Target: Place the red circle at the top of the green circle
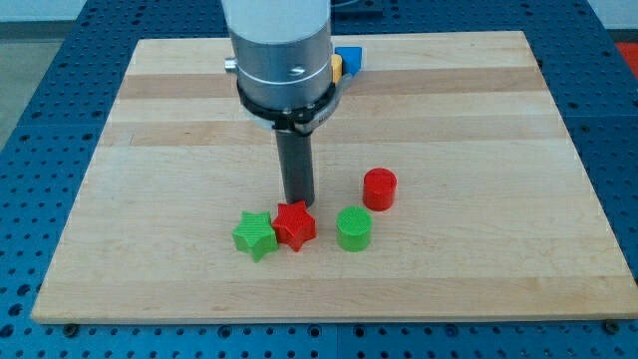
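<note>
Near edge of the surface point(150, 289): green star point(255, 234), red star point(295, 224), green circle point(354, 228). Red circle point(379, 188) lies just beyond, upper right. My tip point(298, 202) touches the red star; the end effector is a plain rod. Blue point(350, 59) and orange point(336, 67) blocks sit partly hidden behind the arm.

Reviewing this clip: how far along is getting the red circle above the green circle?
Mostly done: the red circle already sits up and to the view's right of the green circle, apart from it. In hand: my tip is at the red star, not the circle. Left: nudging the red circle leftward, directly above the green one.
</note>
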`<move>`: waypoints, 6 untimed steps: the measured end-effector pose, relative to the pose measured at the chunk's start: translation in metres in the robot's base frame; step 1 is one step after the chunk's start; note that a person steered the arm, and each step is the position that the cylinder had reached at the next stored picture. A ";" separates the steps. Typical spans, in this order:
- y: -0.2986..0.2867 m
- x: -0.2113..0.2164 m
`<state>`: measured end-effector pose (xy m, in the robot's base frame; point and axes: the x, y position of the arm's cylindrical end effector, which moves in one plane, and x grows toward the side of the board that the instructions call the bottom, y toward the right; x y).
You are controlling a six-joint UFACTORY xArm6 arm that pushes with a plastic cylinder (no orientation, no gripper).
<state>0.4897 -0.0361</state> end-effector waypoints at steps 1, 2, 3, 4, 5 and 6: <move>0.001 -0.017; 0.027 -0.027; 0.061 -0.038; 0.100 -0.039; 0.117 -0.028; 0.118 -0.017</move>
<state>0.4726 0.0818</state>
